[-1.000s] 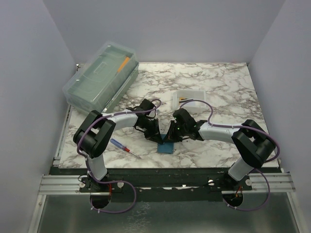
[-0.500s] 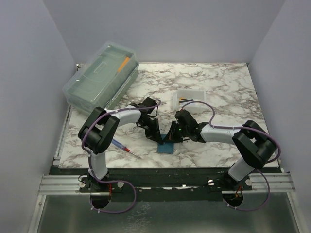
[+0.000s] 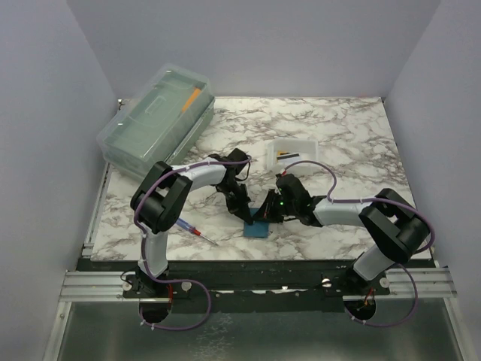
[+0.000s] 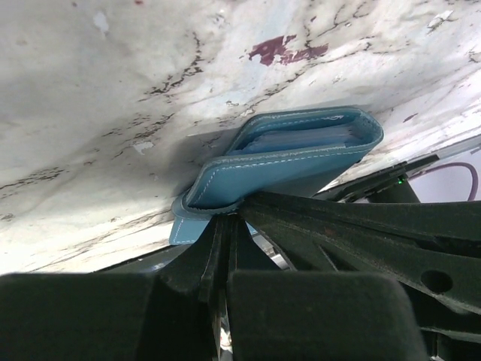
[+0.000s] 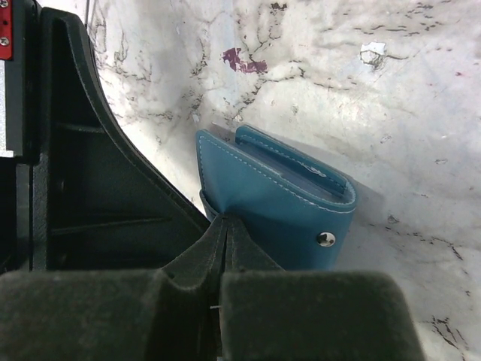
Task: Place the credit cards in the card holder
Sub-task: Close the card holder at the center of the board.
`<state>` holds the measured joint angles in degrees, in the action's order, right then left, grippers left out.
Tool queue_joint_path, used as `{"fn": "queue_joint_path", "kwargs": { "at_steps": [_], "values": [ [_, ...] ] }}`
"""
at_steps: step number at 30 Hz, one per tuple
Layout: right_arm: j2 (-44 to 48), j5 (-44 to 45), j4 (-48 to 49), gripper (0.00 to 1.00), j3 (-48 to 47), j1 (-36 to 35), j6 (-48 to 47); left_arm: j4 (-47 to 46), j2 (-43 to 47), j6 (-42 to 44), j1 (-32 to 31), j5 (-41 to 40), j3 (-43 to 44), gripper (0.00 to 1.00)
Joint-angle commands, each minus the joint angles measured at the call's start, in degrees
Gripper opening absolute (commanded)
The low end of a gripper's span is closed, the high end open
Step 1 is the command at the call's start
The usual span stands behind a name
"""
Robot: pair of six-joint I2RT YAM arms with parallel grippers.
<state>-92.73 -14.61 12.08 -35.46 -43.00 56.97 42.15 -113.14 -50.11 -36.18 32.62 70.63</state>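
**Card holder [image 3: 258,228] pinched from both sides, left arm swung in**

Compared with a second ago, the left arm's elbow has swung in toward the middle and the right arm has barely moved. The card holder hasn't budged, near the front edge of the counter [image 3: 353,135]. The left hand [image 4: 224,226] is clamped tight on its tab edge, and the right hand [image 5: 223,226] is squeezed shut on a cover corner. Count: one card holder, one white tray [image 3: 272,150] with what looks like two credit cards [image 3: 289,155], one clear box [image 3: 154,120], one screwdriver [image 3: 192,228].

walls [image 3: 263,45]: plain lilac, 3 sides | table [image 3: 353,128]: marble top | alu rail [image 3: 90,284] at front
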Motion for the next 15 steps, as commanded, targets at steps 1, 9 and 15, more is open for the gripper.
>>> {"fn": "queue_joint_path", "kwargs": {
  "at_steps": [1, 9, 15],
  "values": [
    [-4.6, 0.8, -9.7, 0.00, 1.8, -2.6, -2.8, -11.6, -7.4, -0.3, -5.7, -18.6, -1.2, 0.00],
    [3.1, 4.2, -24.2, 0.25, -11.1, 1.2, -9.7, -9.8, 6.9, 7.6, -4.8, -20.6, 0.6, 0.14],
    [7.5, 9.5, -34.7, 0.53, -16.3, 1.4, -12.8, -9.8, 17.9, 12.8, -1.8, -17.0, -3.3, 0.48]
  ]
}}
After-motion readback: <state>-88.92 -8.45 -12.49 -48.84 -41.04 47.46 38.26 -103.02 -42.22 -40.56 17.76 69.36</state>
